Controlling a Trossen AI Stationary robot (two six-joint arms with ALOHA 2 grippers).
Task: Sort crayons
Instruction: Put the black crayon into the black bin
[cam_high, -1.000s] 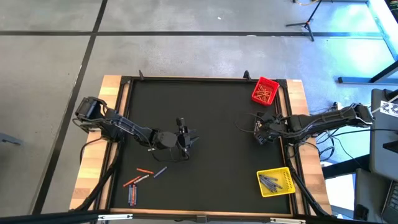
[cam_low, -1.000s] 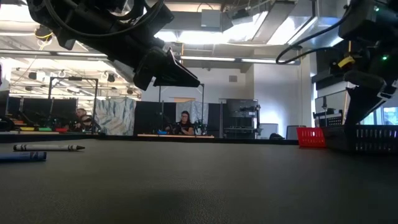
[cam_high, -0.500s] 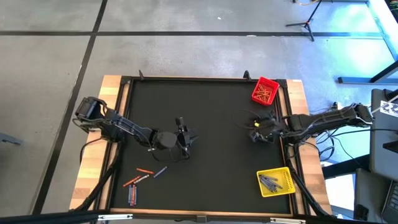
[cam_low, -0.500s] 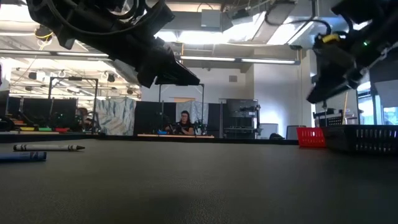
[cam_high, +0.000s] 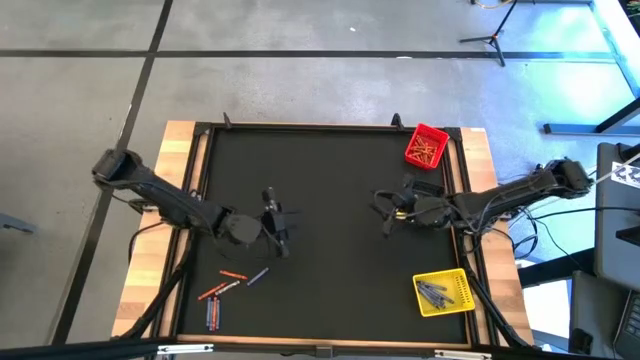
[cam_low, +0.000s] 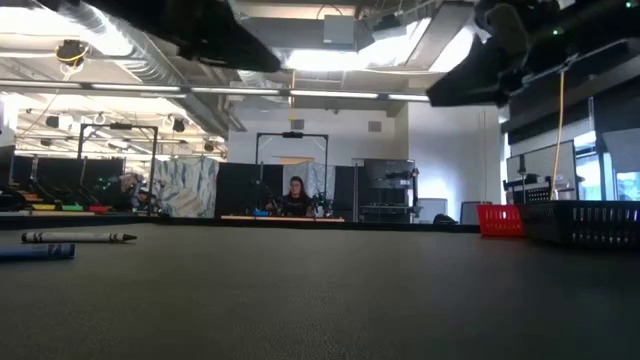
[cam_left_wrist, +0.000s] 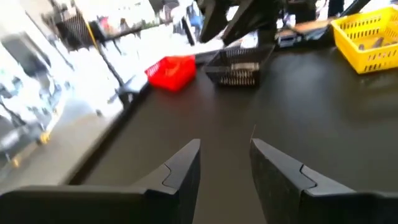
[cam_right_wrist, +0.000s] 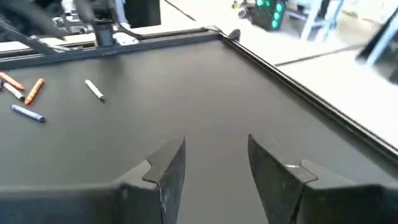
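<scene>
While both arms hang over the black mat (cam_high: 330, 290), loose crayons (cam_high: 222, 294) lie scattered near the mat's front-left corner: red-orange, blue & grey sticks. Left gripper (cam_high: 276, 222) is just behind them, left of centre; fingers (cam_left_wrist: 186, 168) a little apart, nothing between. Right gripper (cam_high: 388, 212) is right of centre, fingers (cam_right_wrist: 168, 168) likewise parted w/ nothing held. Red bin (cam_high: 426, 146) at back-right holds red-orange crayons; yellow bin (cam_high: 445, 293) at front-right holds blue ones.

Grey concrete floor (cam_high: 300, 85) crossed by dark lines; bright ceiling lights (cam_low: 320, 60), a seated person (cam_low: 296, 197) far behind
</scene>
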